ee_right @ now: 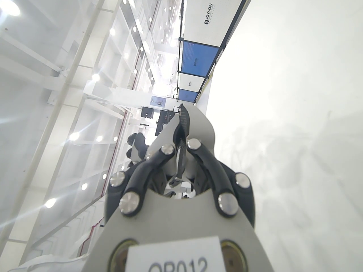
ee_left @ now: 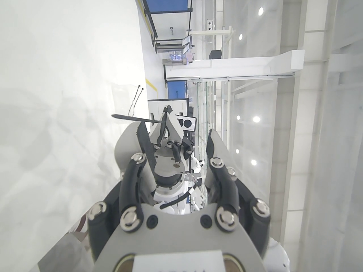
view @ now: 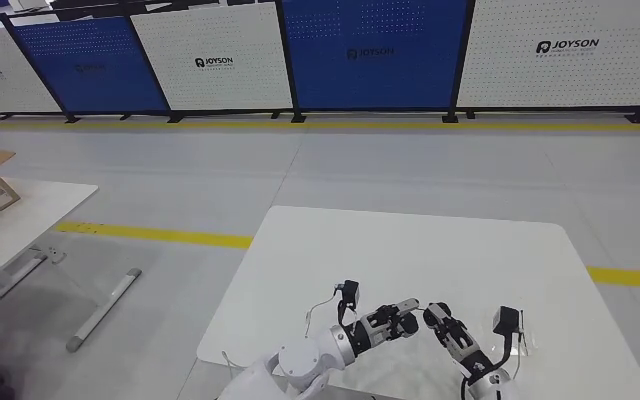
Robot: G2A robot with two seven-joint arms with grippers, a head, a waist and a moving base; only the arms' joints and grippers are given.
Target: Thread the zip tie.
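Note:
A black zip tie (ee_right: 183, 118) is pinched between the fingers of my right gripper (ee_right: 181, 124), which is shut on it, and its ribbed strap sticks out past the fingertips. In the left wrist view the strap (ee_left: 133, 118) juts sideways from the right gripper (ee_left: 166, 121) over the white table (ee_left: 56, 57). My left gripper (ee_left: 175, 135) faces it at close range, open, with nothing between its fingers. In the top view the left gripper (view: 405, 318) and the right gripper (view: 434, 316) meet tip to tip above the table's near edge.
Two spare black zip ties (ee_left: 135, 99) lie on the table close to its edge. The white table (view: 420, 250) stretches bare toward the far side. Another table (view: 40, 210) stands off to the left, and blue and white panels (view: 370, 50) line the back.

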